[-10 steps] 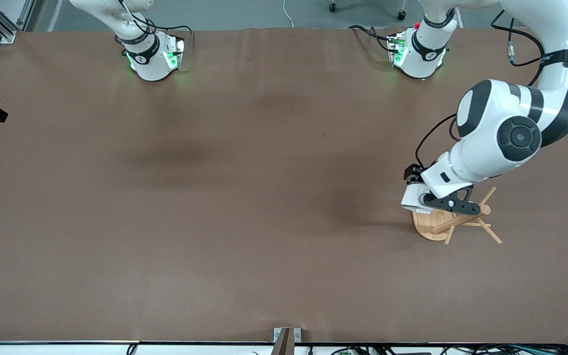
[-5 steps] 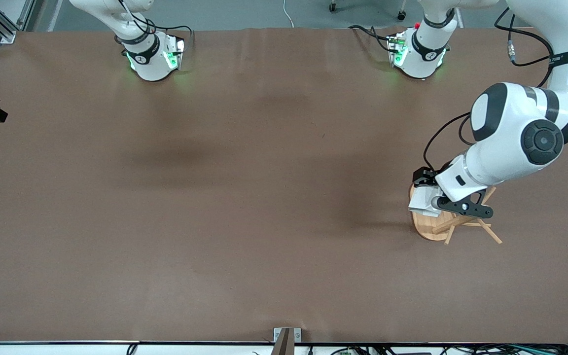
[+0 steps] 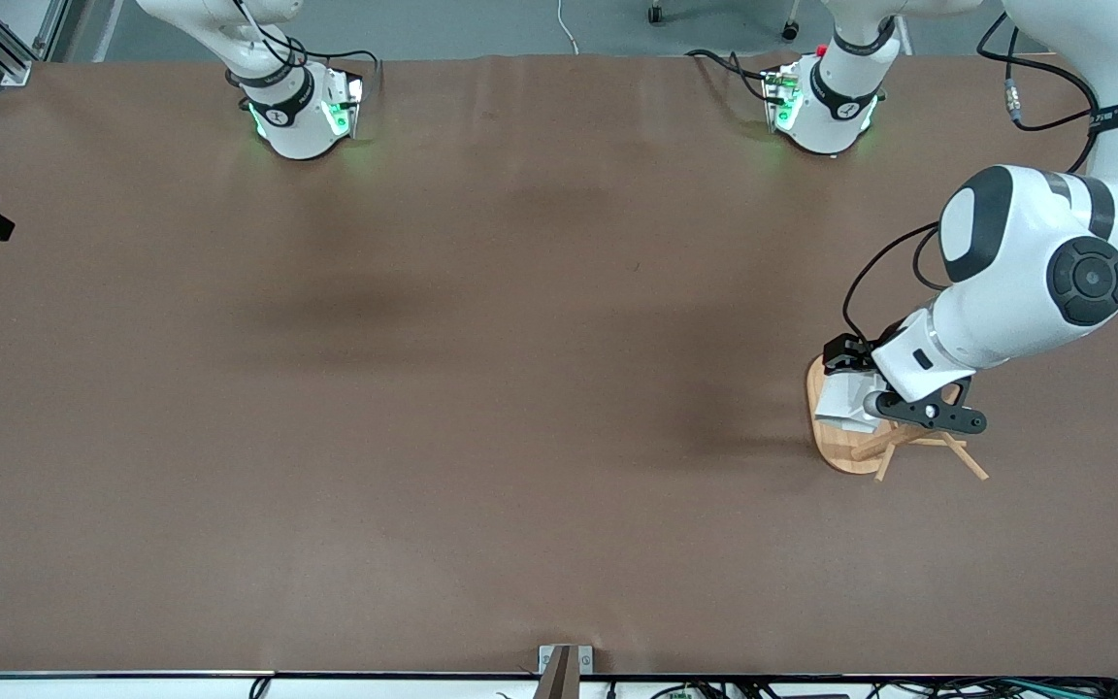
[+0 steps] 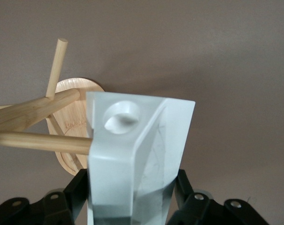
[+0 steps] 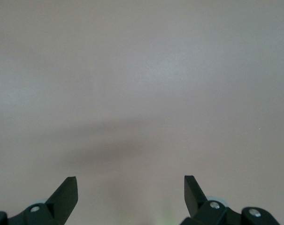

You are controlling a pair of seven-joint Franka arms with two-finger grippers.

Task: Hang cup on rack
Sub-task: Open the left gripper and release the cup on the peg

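Note:
My left gripper is shut on the white faceted cup and holds it over the oval base of the bamboo rack, close to the post. In the left wrist view the cup sits between the black fingers, with its blocky handle and round hole turned toward the rack. One peg runs up to the handle's edge, where its tip is hidden. No peg shows through the hole. My right gripper is open and empty over bare table. Its fingertips just show at the left edge of the front view.
The rack's other pegs stick out toward the front camera and toward the left arm's end of the table. In the left wrist view the post and an upward peg stand beside the cup. Brown table lies all around.
My left arm has carried the cup sideways over the rack's base toward the post and pegs. The right arm has not moved.

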